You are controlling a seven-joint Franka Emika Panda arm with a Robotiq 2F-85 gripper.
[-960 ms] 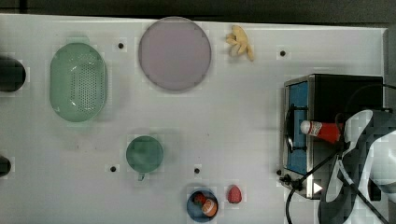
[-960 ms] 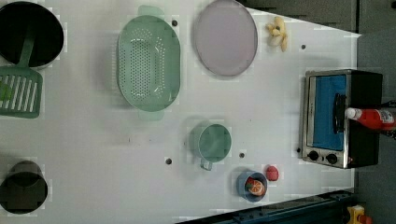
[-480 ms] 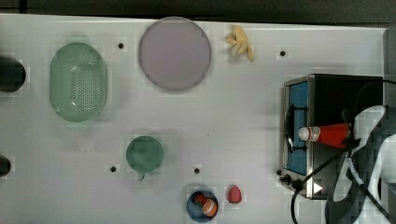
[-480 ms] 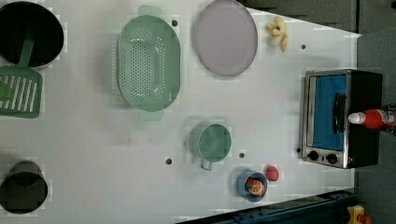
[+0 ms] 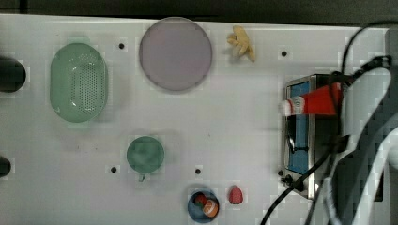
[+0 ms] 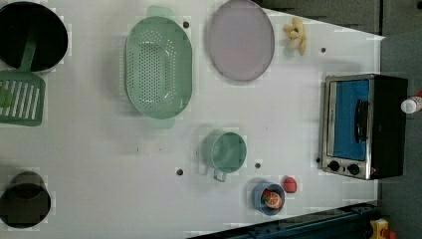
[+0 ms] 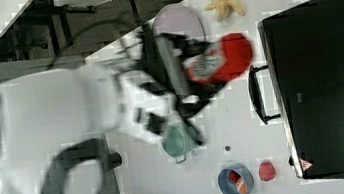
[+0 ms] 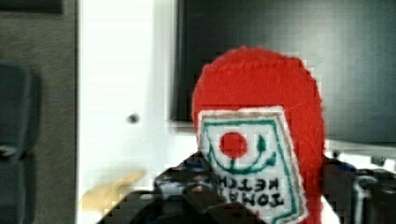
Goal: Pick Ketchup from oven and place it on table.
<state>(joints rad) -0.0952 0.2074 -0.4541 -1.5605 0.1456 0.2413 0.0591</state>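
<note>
Ketchup (image 5: 315,101): lying level over the oven (image 5: 307,140) roof, white cap pointing 9 o'clock in the top view.
Gripper (image 7: 192,76): fingers look clamped on the Ketchup's base, blurred in the right view.
Table (image 5: 234,140): strawberry (image 5: 235,194) at 3 o'clock of blue bowl (image 5: 202,206).

Fuzzy red felt-like ketchup bottle (image 8: 261,116) with stitched white cloth label; matt black boxy oven (image 6: 366,127), brushed silver metal frame, glossy bluish glass; smooth matt white worktop (image 5: 225,140).
</note>
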